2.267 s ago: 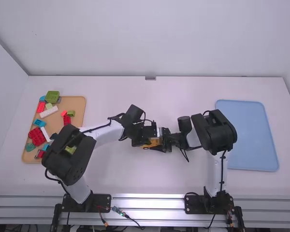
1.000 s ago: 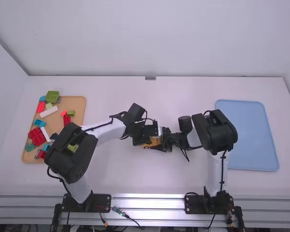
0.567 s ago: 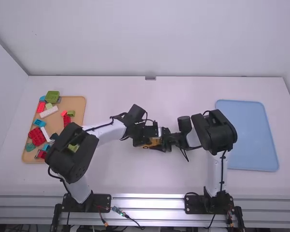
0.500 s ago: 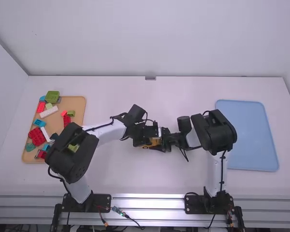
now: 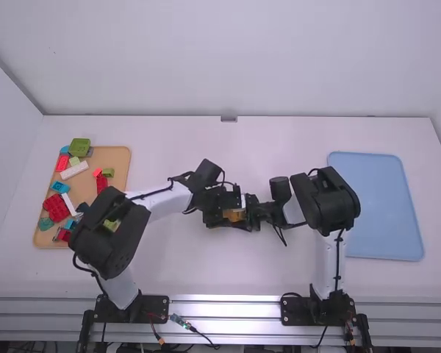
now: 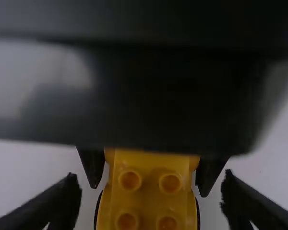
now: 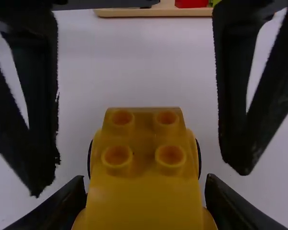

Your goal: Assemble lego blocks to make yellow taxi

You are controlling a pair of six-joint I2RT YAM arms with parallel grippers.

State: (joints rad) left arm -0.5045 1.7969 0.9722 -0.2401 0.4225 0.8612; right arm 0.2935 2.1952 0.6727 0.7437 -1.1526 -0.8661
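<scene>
In the high view, the left gripper point(image 5: 219, 212) and the right gripper point(image 5: 251, 215) face each other mid-table, with the yellow taxi body point(image 5: 234, 215) between them. The left wrist view has my left gripper point(image 6: 151, 206) open, its fingers standing apart on both sides of the studded yellow body point(image 6: 149, 199), with gaps between. Seen from the right wrist, my right gripper point(image 7: 144, 203) is shut on the near end of the yellow body point(image 7: 144, 191). Dark wheel edges show at its sides. Its underside is hidden.
A wooden tray point(image 5: 123, 158) with several loose red, green, white and blue blocks lies at the left, partly under the left arm. A blue tray point(image 5: 378, 206) lies at the right.
The left gripper's near finger now covers the yellow end and dark wheel that showed half a second ago; its fingers have spread. The right arm has not visibly moved.
</scene>
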